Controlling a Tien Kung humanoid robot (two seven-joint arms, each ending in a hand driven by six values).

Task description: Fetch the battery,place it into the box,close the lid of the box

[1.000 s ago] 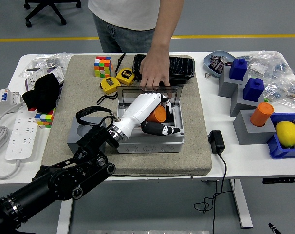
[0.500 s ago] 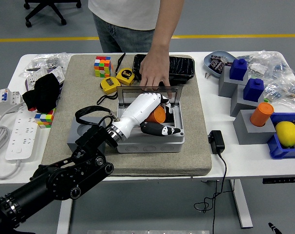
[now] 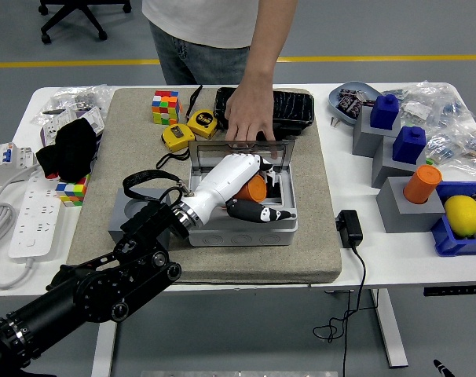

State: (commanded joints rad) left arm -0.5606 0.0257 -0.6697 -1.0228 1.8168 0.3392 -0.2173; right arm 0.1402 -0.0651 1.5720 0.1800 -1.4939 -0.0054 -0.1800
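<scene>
The left hand (image 3: 236,174) looks clamped on the orange battery (image 3: 256,187) inside the box (image 3: 242,229); its fingers may snag the lid (image 3: 242,147).

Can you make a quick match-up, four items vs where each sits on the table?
Items:
1. Rubik's cube
2. lemon
3. power strip
4. orange battery

Places:
A. blue bin at the right edge
B. inside the open grey box, under the left hand
C. far left corner of the mat
D. bare table, left of the mat

Pairs: 1-C, 2-A, 3-D, 4-B
</scene>
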